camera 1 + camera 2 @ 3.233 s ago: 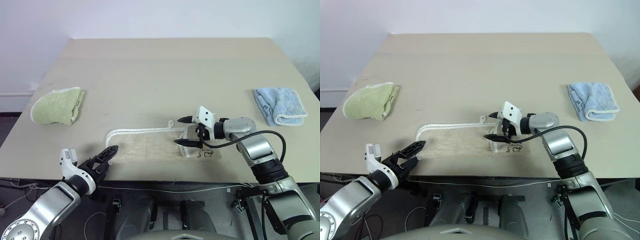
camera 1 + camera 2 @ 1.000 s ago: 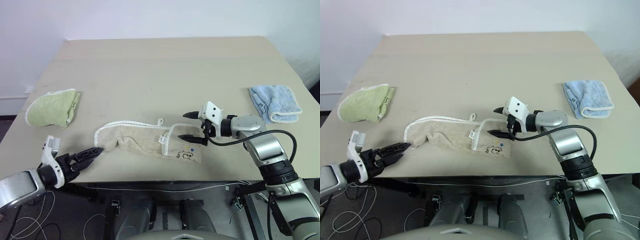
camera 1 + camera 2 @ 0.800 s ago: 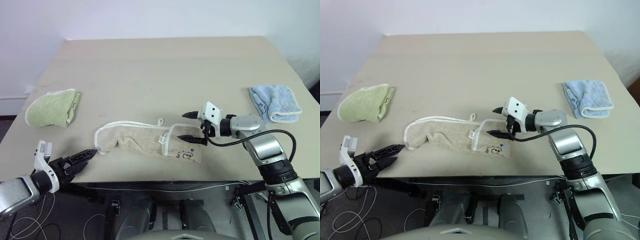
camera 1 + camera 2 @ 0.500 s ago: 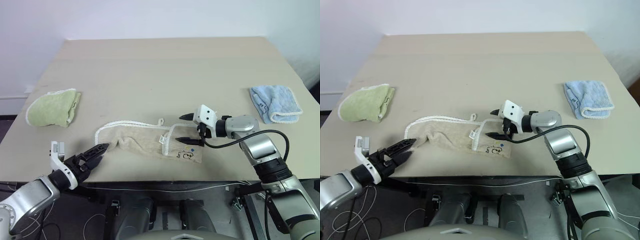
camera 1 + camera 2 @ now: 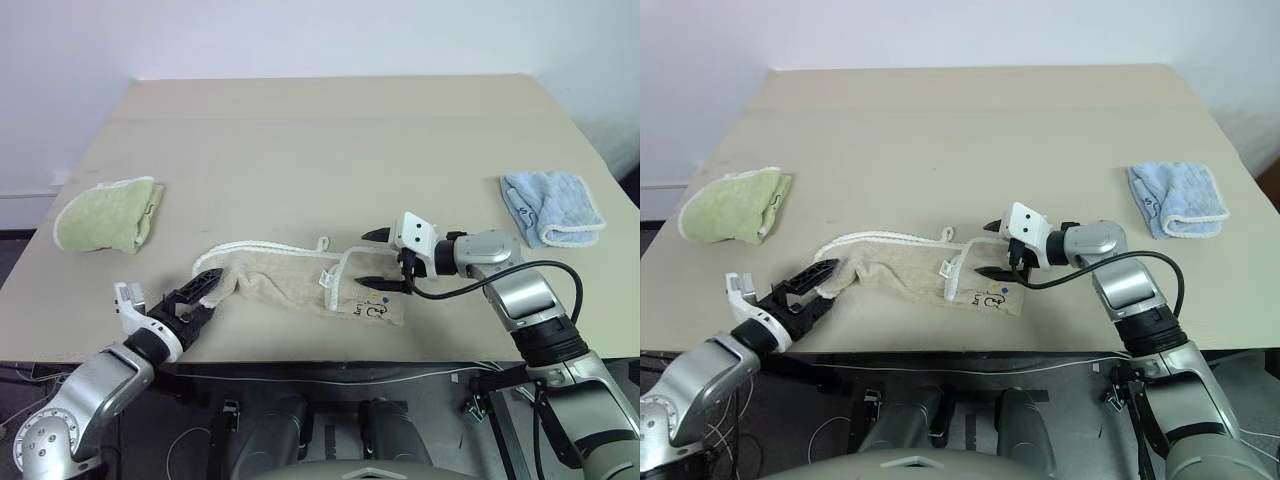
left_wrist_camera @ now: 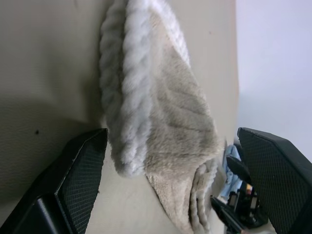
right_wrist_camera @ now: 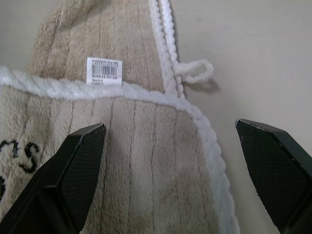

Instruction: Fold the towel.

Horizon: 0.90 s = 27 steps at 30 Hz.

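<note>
The beige towel (image 5: 285,281) with white corded edging lies bunched lengthwise near the table's front edge, its dark embroidered mark (image 5: 373,309) at the right end. My left gripper (image 5: 208,292) is open at the towel's left end. In the left wrist view that rounded end (image 6: 156,112) sits between the two fingers (image 6: 73,190). My right gripper (image 5: 362,260) is open over the right part. In the right wrist view its fingers (image 7: 80,165) straddle the folded-over corded edge (image 7: 146,95), close to a white label (image 7: 104,70) and a small loop (image 7: 197,70).
A folded light green towel (image 5: 108,213) lies at the table's left side and a folded light blue towel (image 5: 552,207) at its right. The tan table (image 5: 330,140) stretches bare behind the beige towel. Its front edge runs just below both grippers.
My left gripper has swung in from the left, rolled, and reached the towel's left end, fingers still open. The right gripper has stayed almost still. The towel has not moved in the last second.
</note>
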Motion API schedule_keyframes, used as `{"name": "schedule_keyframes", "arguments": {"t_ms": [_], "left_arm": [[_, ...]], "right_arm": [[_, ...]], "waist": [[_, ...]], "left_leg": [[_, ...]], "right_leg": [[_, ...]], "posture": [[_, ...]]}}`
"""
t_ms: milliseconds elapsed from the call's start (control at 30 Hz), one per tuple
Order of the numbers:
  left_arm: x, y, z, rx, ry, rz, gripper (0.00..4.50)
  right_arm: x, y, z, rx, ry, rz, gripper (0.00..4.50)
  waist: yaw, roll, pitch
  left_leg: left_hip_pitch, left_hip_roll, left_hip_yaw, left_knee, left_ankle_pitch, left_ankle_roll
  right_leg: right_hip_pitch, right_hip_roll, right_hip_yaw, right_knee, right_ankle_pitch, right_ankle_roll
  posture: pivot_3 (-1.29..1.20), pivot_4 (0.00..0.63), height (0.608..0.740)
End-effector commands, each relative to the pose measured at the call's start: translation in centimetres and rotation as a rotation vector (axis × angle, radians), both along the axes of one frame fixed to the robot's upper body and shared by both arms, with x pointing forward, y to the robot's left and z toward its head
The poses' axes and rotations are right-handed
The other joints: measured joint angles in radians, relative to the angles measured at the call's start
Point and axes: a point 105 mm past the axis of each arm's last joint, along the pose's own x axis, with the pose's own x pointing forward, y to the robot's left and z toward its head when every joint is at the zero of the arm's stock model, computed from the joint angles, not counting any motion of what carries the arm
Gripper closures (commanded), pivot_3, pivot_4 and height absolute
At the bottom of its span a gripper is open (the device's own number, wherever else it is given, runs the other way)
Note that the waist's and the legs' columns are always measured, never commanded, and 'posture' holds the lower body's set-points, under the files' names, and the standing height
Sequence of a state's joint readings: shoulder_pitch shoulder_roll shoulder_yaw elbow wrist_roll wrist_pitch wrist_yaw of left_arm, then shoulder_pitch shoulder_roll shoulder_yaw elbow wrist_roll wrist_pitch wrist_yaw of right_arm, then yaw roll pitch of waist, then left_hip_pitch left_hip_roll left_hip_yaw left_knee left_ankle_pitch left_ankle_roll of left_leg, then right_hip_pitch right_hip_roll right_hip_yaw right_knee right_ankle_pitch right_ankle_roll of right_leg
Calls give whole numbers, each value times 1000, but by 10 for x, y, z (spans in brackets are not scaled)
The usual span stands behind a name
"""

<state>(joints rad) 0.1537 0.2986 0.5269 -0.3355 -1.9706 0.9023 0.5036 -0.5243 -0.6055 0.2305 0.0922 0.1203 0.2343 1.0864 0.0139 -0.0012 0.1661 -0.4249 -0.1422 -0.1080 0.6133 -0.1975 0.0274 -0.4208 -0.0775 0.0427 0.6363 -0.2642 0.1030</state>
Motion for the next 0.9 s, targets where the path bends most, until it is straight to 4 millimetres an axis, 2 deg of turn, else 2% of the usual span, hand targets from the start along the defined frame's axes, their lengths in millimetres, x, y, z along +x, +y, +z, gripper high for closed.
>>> {"name": "schedule_keyframes", "arguments": {"t_ms": [33, 267, 367, 500, 733, 900], "left_arm": [[0, -7, 4, -15, -16, 0, 31], [7, -2, 2, -46, 14, 62, 31], [9, -2, 1, -46, 26, 65, 622], [15, 0, 7, -63, -1, 71, 1965], [11, 10, 13, -36, -48, 68, 4427], [2, 23, 22, 133, -75, -47, 4469]], "right_arm": [[-1, 3, 8, -9, -48, 25, 0], [0, 2, 6, -24, -55, 24, 0], [0, 3, 5, -28, -58, 27, 0], [0, 3, 4, -38, -62, 32, 0], [0, 2, 2, -54, -66, 34, 0], [1, 1, -1, -68, -70, 29, 0]], "waist": [[0, 0, 0], [4, 0, 0], [1, -1, 0], [2, -1, 0], [1, -1, 0], [-2, -1, 0]], "left_leg": [[0, 0, 0, 0, 0, 0], [1, 0, -1, 1, 0, 0], [4, 0, -1, 1, 0, 0], [4, 0, -1, 1, 0, 0], [4, 0, -1, 1, 0, 0], [4, 0, -2, 0, 0, 0]], "right_leg": [[0, 0, 0, 0, 0, 0], [2, 0, -1, 0, -1, -2], [5, 0, -1, 0, -1, -2], [8, 0, -1, 0, -1, -2], [9, 0, -2, -1, -1, -2], [8, 1, -2, 0, -2, -3]], "posture": [[0, 150, 740], [0, 150, 740], [0, 150, 740], [0, 150, 740], [0, 150, 740], [0, 150, 740]]}}
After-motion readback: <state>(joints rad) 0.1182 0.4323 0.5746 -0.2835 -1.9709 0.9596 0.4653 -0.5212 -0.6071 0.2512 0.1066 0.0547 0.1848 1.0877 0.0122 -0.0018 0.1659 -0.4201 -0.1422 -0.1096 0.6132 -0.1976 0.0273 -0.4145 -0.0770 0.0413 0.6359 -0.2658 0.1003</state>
